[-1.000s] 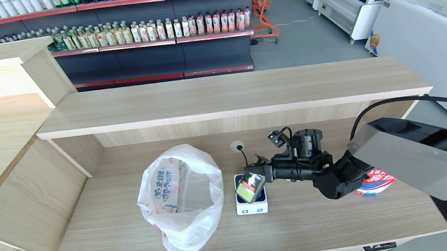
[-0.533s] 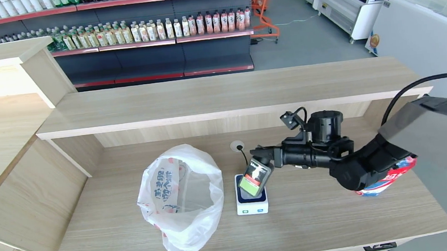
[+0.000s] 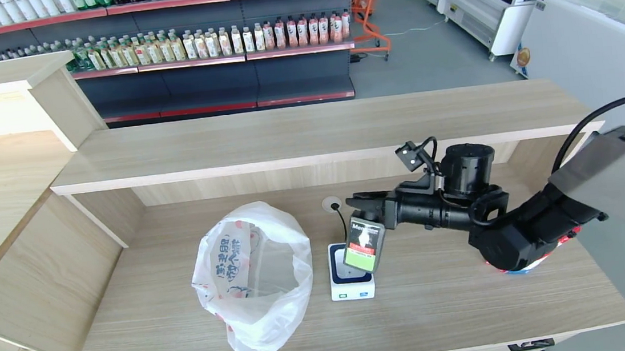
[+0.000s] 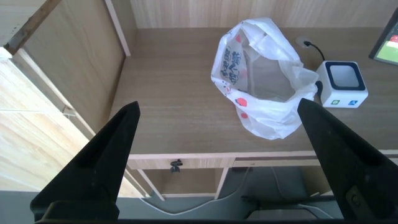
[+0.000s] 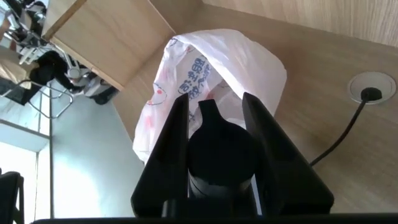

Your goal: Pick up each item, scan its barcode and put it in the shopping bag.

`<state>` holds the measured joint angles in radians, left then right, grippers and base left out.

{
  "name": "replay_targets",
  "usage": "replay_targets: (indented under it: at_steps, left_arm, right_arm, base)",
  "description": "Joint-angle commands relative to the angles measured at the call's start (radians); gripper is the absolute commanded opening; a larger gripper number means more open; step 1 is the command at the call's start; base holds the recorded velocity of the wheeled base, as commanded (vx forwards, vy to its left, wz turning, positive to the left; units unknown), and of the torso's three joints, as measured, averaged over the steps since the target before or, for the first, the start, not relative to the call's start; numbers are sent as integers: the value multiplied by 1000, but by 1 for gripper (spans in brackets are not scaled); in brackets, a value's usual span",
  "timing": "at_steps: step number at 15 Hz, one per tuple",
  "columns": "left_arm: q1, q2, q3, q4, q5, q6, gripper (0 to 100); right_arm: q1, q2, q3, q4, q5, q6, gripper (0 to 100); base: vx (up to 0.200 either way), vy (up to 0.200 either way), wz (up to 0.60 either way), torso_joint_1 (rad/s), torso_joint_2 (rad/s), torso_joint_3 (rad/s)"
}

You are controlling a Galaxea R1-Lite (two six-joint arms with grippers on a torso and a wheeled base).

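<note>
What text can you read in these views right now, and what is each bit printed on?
On the shopping bag: blue characters down its side, too blurred to quote.
On the item in the right gripper: a white word on a dark band, unreadable.
On the scanner: a small green mark, no legible text.
On the shelf bottles: labels too small.

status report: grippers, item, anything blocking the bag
Right gripper shut on green-labelled bottle, held above the scanner. Left gripper open, holding nothing. Shopping bag open beside scanner, nothing between it and the bottle.
</note>
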<state>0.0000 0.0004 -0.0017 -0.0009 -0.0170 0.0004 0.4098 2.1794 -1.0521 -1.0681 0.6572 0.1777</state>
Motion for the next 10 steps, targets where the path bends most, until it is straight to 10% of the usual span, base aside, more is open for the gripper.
replay_targets:
  at_steps: [1, 10]
  left_arm:
    - [0, 0, 0, -1, 0, 0, 100]
    - [0, 0, 0, -1, 0, 0, 100]
  right_arm:
    - [47, 76, -135, 53, -1, 17, 0]
    - [159, 346, -490, 283, 2, -127, 0]
  base:
    - [0, 0, 0, 0, 0, 0]
    - [0, 0, 0, 0, 0, 0]
